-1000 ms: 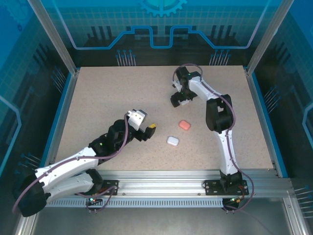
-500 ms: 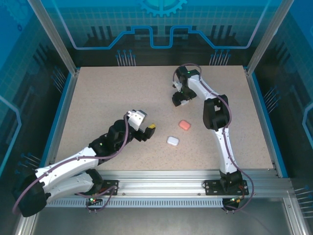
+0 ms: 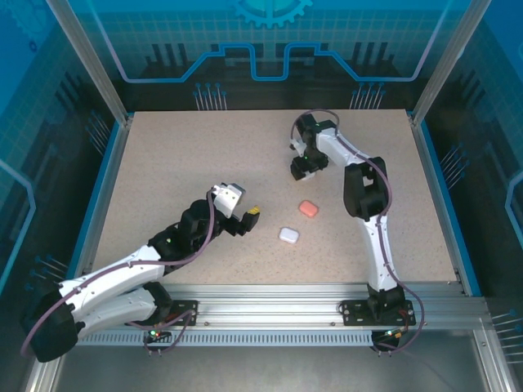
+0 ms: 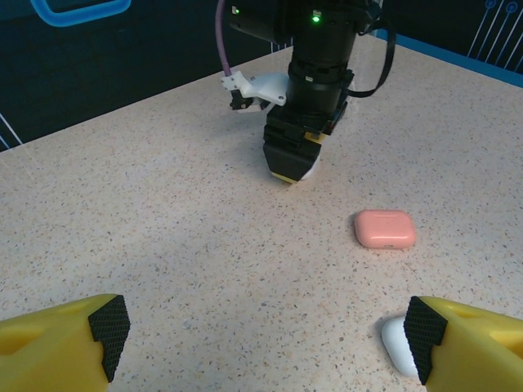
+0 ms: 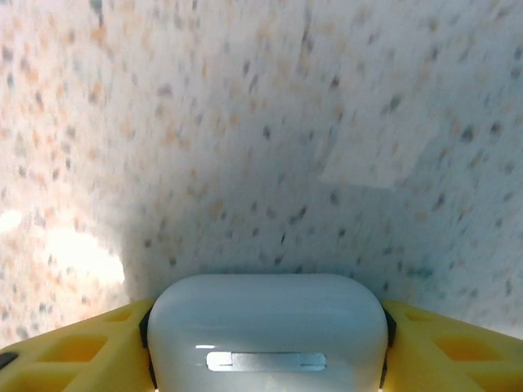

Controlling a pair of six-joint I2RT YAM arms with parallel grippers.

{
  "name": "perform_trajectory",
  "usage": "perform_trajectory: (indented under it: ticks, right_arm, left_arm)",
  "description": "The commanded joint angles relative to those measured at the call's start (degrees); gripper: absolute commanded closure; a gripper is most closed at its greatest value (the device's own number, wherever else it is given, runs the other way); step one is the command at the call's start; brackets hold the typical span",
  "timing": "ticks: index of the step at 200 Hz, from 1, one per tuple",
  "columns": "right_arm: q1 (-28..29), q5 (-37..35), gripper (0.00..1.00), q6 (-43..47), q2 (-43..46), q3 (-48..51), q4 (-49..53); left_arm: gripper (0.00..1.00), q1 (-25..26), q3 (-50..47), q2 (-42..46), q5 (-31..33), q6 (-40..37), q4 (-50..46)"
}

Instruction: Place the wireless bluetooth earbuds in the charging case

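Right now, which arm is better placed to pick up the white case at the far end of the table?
Right: the right end effector is clamped round the far white case; the left end effector hangs open, well away.

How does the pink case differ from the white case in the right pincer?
The pink case is salmon, the white case white. The pink case lies free on the table; the white case sits in the right pincer. The pink case is nearer the bases than the white case. Both are rounded pebbles.

A white charging case [image 5: 267, 327] is sitting between the yellow fingers [image 5: 69, 351], their pads touching both its sides; the speckled bench [image 5: 270, 122] is showing blurred beyond.
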State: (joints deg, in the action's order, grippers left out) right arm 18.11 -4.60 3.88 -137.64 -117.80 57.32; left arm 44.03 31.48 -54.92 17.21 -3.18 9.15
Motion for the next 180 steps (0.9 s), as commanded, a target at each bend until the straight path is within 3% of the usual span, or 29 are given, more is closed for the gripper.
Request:
perform_trajectory:
  ticks: [1, 57, 101, 141, 180]
  right_arm:
    - [-1.56, 5.84, 0.37, -2.16, 7.36, 6.31, -2.77]
    - [-5.7, 29.48, 0.39, -9.4, 28.17, 29.57, -19.26]
    - [-5.89, 46.14, 0.39, -14.75, 42.41, 43.23, -28.2]
    - [-4.49, 53.77, 0.39, -17.45, 54.93, 51.89, -29.73]
    - [-2.69, 55.7, 0.39, -20.57, 63.37, 57.34, -29.82]
  left_arm:
    - [0.09, -0.34, -2.71, 1.96, -2.66, -1.51, 4.24]
    - [0.01, -0.34, -14.39, 2.91, -14.88, -8.81, 31.4]
    - [0.01, -0.33, -15.19, -2.96, -23.43, -13.85, 40.68]
    - [0.01, -0.35, -13.95, -12.24, -25.52, -16.32, 53.8]
    - [0.01, -0.28, -10.8, -23.18, -28.18, -15.32, 65.95]
